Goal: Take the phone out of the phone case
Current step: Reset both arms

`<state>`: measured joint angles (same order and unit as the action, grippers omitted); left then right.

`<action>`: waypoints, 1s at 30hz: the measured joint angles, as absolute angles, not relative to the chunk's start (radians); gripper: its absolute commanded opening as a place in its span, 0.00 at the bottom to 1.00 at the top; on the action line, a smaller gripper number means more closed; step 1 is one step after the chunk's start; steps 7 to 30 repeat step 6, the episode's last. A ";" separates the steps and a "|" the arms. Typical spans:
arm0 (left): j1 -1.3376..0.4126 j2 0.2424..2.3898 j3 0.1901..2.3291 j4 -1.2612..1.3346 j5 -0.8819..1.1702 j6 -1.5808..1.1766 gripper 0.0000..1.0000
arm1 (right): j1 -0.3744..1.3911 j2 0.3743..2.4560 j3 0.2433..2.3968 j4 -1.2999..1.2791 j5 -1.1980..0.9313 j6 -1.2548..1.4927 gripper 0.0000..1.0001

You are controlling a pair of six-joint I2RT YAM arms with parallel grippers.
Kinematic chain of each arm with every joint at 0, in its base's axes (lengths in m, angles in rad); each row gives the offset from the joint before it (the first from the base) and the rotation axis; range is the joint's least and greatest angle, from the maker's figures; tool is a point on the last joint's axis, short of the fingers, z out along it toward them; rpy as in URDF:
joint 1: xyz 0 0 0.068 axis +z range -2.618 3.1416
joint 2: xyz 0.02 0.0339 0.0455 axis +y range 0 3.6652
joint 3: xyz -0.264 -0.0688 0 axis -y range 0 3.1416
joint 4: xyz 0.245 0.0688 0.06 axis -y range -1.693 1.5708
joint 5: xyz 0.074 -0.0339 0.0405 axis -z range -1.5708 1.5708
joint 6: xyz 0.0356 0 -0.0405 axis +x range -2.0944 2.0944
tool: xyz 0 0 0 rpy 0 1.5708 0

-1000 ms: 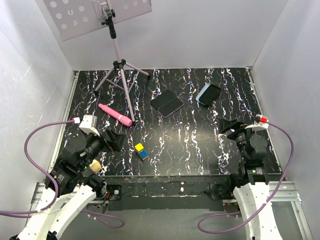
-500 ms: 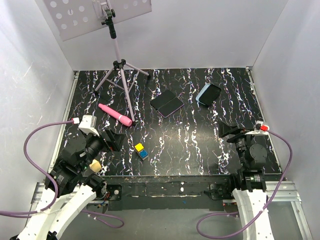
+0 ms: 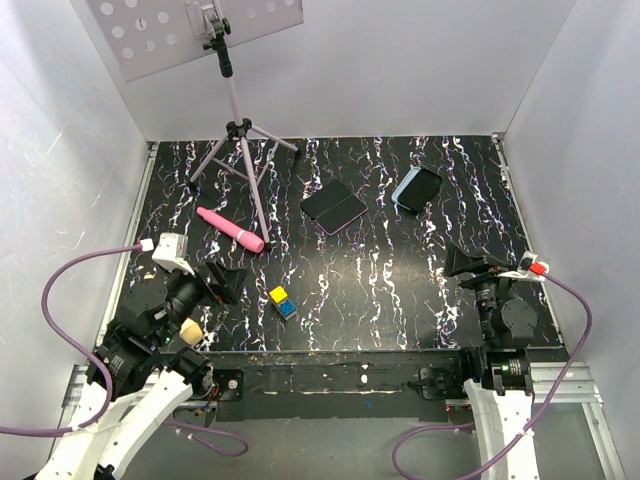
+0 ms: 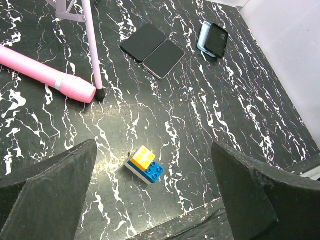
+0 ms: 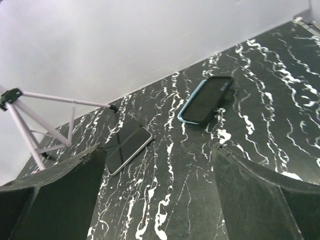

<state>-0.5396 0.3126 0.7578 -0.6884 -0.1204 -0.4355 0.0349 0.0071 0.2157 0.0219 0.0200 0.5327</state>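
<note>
Blue case [image 3: 404, 186] lies flat at the far right of your table [image 3: 380, 290], with the phone [image 3: 424, 187] in it, dark face up, its blue rim showing along one long side, well apart from both grippers. Your left gripper [image 3: 227, 281] hangs near the front left, fingers spread wide on nothing, with a yellow-and-blue block [image 3: 282, 301] just beside it; your right gripper [image 3: 463, 264] hangs front right, fingers wide apart and empty, facing the case. Two dark slabs [image 3: 334, 207] lie touching mid-table, left of the case; a pink tube [image 3: 230, 229] lies by a tripod [image 3: 238, 150] leg.
</note>
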 measured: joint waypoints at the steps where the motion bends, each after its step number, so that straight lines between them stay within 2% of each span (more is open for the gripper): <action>1: -0.540 0.313 0.758 -0.688 -0.120 -0.435 0.98 | 0.035 0.007 0.221 -0.002 0.041 0.538 0.91; 6: -0.540 0.324 0.758 -0.688 -0.120 -0.435 0.98 | 0.035 0.090 0.284 -0.105 0.167 0.604 0.92; 30: -0.540 0.324 0.758 -0.688 -0.120 -0.435 0.98 | 0.035 0.090 0.284 -0.105 0.167 0.604 0.92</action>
